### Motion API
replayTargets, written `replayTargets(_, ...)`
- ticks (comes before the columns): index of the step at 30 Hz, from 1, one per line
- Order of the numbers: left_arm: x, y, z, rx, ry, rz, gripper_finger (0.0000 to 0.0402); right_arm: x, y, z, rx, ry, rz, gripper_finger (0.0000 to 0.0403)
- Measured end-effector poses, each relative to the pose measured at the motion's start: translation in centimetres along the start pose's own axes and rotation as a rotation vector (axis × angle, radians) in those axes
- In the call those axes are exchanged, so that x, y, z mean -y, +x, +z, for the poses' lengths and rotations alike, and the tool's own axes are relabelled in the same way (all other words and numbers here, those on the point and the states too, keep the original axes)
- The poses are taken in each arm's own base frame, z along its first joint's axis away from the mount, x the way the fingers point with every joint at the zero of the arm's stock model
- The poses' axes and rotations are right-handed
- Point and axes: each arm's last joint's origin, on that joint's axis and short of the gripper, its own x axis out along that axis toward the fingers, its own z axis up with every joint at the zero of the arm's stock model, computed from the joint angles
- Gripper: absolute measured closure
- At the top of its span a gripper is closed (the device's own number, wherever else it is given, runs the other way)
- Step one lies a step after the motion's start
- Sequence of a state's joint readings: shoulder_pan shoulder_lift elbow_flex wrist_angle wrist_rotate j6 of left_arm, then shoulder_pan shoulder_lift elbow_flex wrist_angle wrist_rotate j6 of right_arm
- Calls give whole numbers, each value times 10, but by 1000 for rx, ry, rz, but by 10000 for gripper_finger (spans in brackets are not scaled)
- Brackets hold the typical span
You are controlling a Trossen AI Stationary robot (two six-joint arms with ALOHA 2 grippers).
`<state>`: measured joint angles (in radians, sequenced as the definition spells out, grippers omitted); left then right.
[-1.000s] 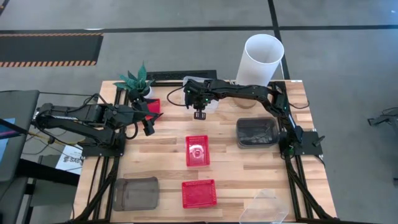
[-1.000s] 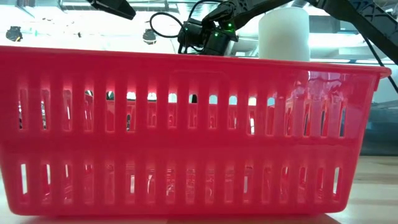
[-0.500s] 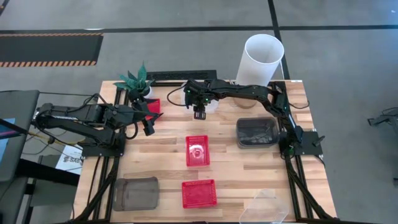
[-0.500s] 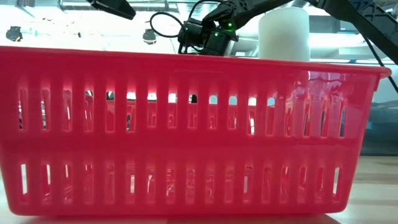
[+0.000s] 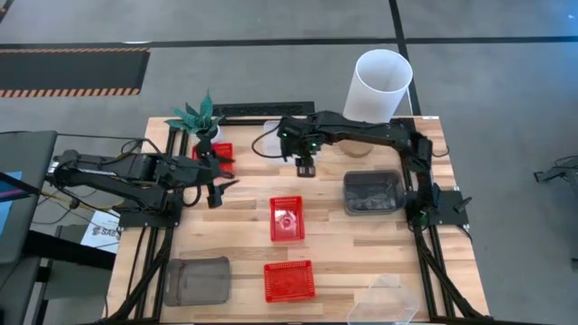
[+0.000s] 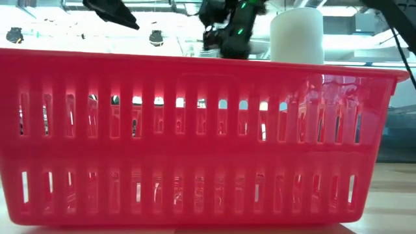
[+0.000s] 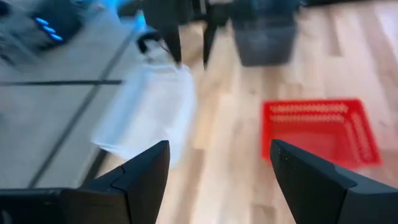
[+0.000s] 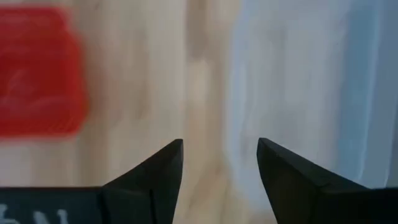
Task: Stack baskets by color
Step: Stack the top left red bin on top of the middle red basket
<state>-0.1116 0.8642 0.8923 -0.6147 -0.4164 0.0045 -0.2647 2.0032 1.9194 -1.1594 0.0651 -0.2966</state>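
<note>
Both pincers open, empty.
My right pincer (image 5: 305,169) let go, shifted right; left pincer (image 5: 217,191) dropped toward centre red basket (image 5: 287,218).

2 baskets (image 5: 287,218) sit mid-table, 1 (image 5: 288,282) before the other — a cylinder (image 5: 379,86) stands behind, right.

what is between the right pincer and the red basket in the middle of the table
Nothing visible. In the high view the right pincer hangs open over bare wood, and only open tabletop lies between it and the middle red basket. The clear basket sits off to its side, not on that line.
</note>
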Motion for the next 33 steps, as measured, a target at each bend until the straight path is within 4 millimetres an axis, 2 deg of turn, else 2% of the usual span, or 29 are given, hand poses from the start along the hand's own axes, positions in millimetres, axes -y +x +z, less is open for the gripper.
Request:
replayTargets(5,9,15,-20,-53,9,-68,136,-20,-29,-20,-52,38,179,177)
replayTargets(10,10,33,-38,-146,-32,11,136,-47,-45,-48,-33,70,278,177)
replayTargets(16,0,67,-55,-375,51,103,136,-85,-48,-80,78,97,294,177)
replayTargets(23,-29,96,-76,-611,111,250,136,-118,-46,-107,179,73,331,177)
replayTargets(28,-40,102,-89,-730,79,235,136,-127,-43,-119,192,49,342,177)
replayTargets(33,-45,112,-101,-817,38,157,136,-126,-40,-126,220,-15,329,177)
